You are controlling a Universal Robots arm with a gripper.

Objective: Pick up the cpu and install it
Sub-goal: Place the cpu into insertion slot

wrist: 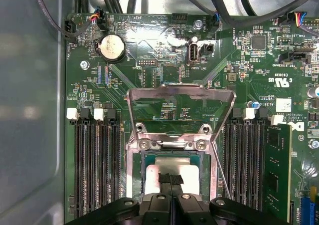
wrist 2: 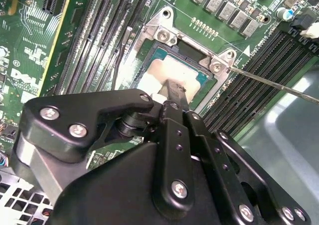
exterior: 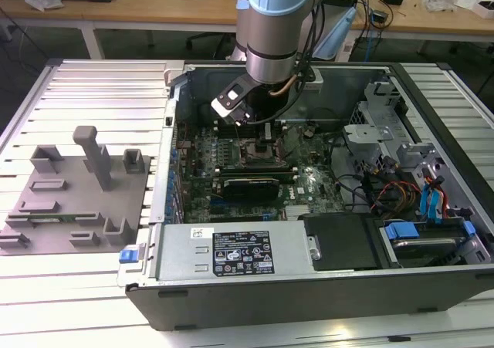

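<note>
Wooden benches cross the back of the exterior view. Nearer to me, one ribbed metal tabletop [exterior: 93, 286] carries one open computer case [exterior: 309, 298] and, toward the exterior view's left, one grey moulded tray [exterior: 77, 201]. One long silver box [exterior: 185, 251] lies along the case's near edge. My single arm [exterior: 274, 24] reaches down from the upper middle of that frame, with its one gripper [exterior: 267, 136] over the motherboard [exterior: 309, 186].

In the first wrist view I count one cpu [wrist: 172, 164], pale and square, lying flat inside the one socket frame [wrist: 132, 177], and one metal load plate [wrist: 180, 89] tilted up and open. I also see one round coin battery [wrist: 110, 48] and one memory module [wrist: 278, 170]. The gripper's fingers [wrist: 164, 179] are together, with their tips resting on the middle of the cpu's top. The second wrist view shows one fingertip [wrist 2: 174, 91] touching that same pale top.
</note>
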